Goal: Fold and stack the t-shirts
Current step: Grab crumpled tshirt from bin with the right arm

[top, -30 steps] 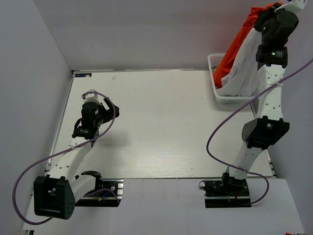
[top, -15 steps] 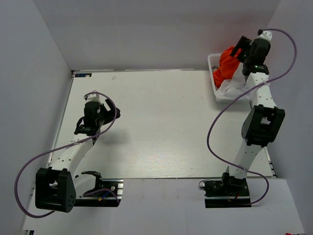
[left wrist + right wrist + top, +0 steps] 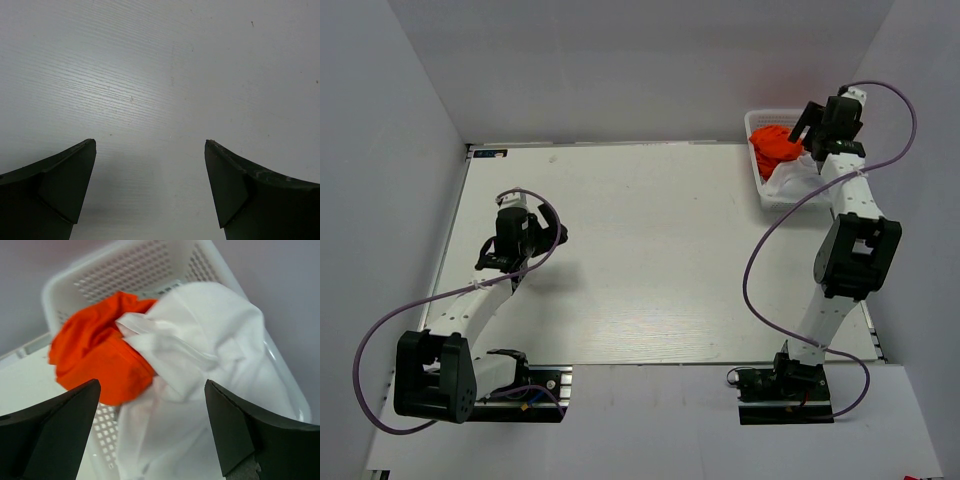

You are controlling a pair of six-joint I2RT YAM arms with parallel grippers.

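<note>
The t-shirts lie crumpled in the white lattice basket at the back right: an orange shirt on the left and a white shirt on the right, partly over it. My right gripper hangs just above them, open, with nothing between its fingers. My left gripper hovers low over the bare table at the left, open and empty.
The white basket stands against the back wall in the right corner. Grey walls close the table on the left, back and right. A purple cable loops beside each arm.
My right gripper has let go of the shirts it held high; they dropped back into the basket and the arm came down over it. The left arm barely moved.
</note>
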